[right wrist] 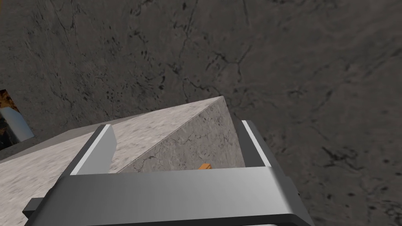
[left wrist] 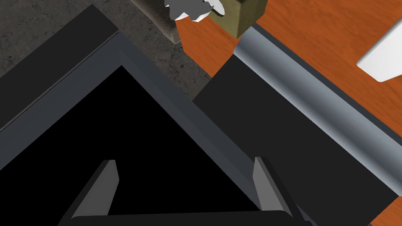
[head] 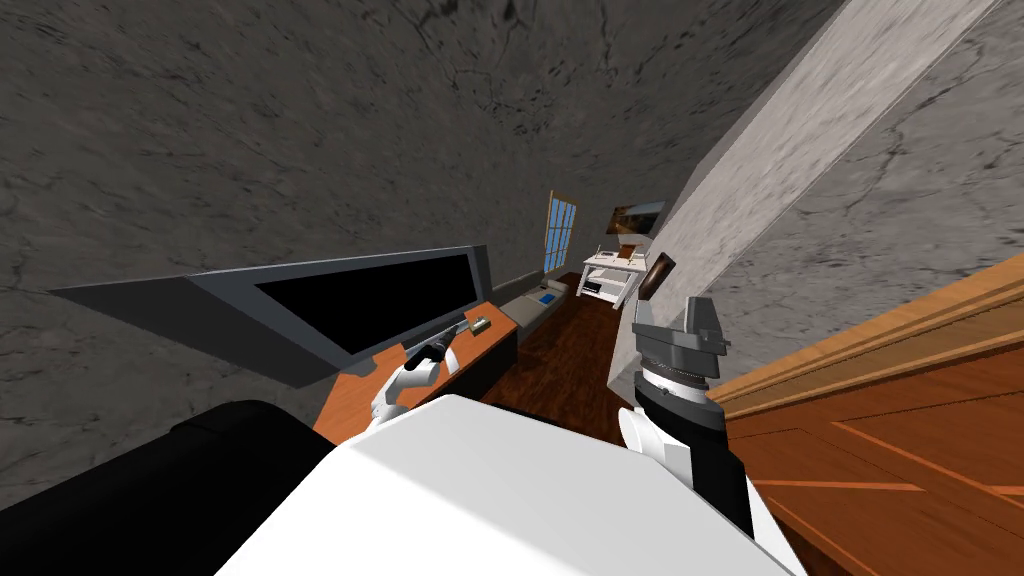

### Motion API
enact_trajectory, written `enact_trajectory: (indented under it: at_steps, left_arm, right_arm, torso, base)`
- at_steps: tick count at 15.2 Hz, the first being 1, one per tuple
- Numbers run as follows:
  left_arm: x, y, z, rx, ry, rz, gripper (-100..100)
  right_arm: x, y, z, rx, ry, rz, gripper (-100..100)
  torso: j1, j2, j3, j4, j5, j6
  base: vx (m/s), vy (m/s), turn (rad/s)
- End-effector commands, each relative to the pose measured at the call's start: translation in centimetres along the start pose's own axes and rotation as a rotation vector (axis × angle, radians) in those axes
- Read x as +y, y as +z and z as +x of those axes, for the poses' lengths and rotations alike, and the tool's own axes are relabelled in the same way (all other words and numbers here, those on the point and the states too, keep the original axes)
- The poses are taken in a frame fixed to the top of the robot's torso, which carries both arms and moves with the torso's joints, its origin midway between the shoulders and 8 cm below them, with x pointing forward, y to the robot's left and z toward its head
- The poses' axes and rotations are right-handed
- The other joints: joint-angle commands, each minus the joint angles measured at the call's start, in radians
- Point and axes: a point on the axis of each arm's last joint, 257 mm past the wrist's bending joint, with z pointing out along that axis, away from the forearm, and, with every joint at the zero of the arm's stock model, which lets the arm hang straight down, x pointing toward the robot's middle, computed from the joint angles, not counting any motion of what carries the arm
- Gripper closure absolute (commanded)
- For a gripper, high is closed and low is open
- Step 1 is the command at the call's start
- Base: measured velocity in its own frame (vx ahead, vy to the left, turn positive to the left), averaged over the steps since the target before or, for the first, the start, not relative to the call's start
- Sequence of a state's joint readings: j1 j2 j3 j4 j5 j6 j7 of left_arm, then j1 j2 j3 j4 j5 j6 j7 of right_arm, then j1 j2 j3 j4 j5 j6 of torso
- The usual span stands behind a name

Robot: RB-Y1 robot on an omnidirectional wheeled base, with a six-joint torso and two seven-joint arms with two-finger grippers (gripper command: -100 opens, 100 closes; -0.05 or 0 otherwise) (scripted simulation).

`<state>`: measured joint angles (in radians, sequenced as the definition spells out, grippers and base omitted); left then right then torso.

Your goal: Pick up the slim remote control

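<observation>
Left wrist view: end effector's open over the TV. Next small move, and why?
Probably shift the left end effector off the TV screen toward the flat white slab lying on the orange-brown stand. Its open fingers frame just black screen, nothing graspable; the slab, cut off by the picture edge, looks the likeliest remote, though I can't confirm that.

Flat, even light is seen throughout, approx. the same in all 3 views. Daylight is perhaps given by the bright blue window (head: 562,232) at the far end. The head view is rolled & stretched toward the corners, w/ the grey wall (head: 250,120) texture smeared there. The TV screen (head: 370,300) is rendered pure black. A soft sheen is shown along the grey bar (left wrist: 314,102).
</observation>
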<state>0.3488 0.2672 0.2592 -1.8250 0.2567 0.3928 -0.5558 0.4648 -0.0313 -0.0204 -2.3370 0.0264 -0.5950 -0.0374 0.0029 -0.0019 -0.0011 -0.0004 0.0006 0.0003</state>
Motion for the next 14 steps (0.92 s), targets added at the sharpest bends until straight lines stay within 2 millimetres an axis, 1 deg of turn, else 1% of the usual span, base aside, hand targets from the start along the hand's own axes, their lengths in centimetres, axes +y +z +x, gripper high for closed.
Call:
enact_trajectory:
  at_steps: [1,2,4,5,7,8,10,11,12,13,14]
  left_arm:
    - [1.2,0.2,0.4,0.016,0.016,-0.036,-100]
    - [3.7,0.4,0.4,0.036,0.035,-0.099,-100]
    - [4.0,0.4,0.6,0.043,0.041,-0.11,-100]
    - [6.7,0.5,0.6,0.065,0.06,-0.173,-100]
    - [6.9,0.4,0.8,0.073,0.064,-0.182,-100]
    - [9.6,0.3,0.8,0.097,0.082,-0.244,-100]
    - [9.8,0.3,0.9,0.104,0.083,-0.252,-100]
    - [12.1,0.0,0.8,0.129,0.101,-0.309,-100]
    - [12.5,-0.1,1.0,0.136,0.1,-0.32,-100]
    - [14.4,-0.4,0.8,0.155,0.107,-0.365,-100]
    - [15.2,-0.6,1.2,0.17,0.113,-0.385,-100]
  right_arm:
    - [0.0,0.0,0.0,0.0,0.0,0.0,0]
    - [0.0,0.0,0.0,0.0,0.0,0.0,0]
    - [0.0,0.0,0.0,0.0,0.0,0.0,0]
    - [0.0,0.0,0.0,0.0,0.0,0.0,0]
    - [0.0,0.0,0.0,0.0,0.0,0.0,0]
    - [0.0,0.0,0.0,0.0,0.0,0.0,0]
    - [0.0,0.0,0.0,0.0,0.0,0.0,0]
    - [0.0,0.0,0.0,0.0,0.0,0.0,0]
    - [0.0,0.0,0.0,0.0,0.0,0.0,0]
    - [0.0,0.0,0.0,0.0,0.0,0.0,0]
    - [0.0,0.0,0.0,0.0,0.0,0.0,0]
  torso:
    - [0.0,0.0,0.0,0.0,0.0,0.0]
    - [0.0,0.0,0.0,0.0,0.0,0.0]
    - [0.0,-0.001,0.0,0.0,0.0,0.0]
    - [0.0,0.0,0.0,0.0,0.0,0.0]
    - [0.0,-0.001,-0.001,0.0,0.0,0.0]
    - [-0.001,-0.001,0.0,0.0,0.0,0.0]
    - [0.0,-0.001,-0.001,0.0,0.0,0.0]
    - [0.0,-0.001,-0.001,0.0,0.0,-0.001]
    - [0.0,-0.002,-0.001,0.0,0.0,0.0]
    - [0.0,-0.002,-0.001,0.0,0.0,0.0]
    - [0.001,-0.003,-0.002,-0.001,0.0,0.0]
  base:
    - [0.009,0.022,-0.063]
    - [0.018,0.024,-0.148]
    - [0.017,0.026,-0.12]
    - [0.025,0.02,-0.138]
    - [0.021,0.021,-0.131]
    - [0.025,0.027,-0.165]
    - [0.031,0.035,-0.112]
    - [0.035,0.027,-0.134]
    - [0.041,0.028,-0.131]
    - [0.053,0.035,-0.178]
    - [0.054,0.039,-0.167]
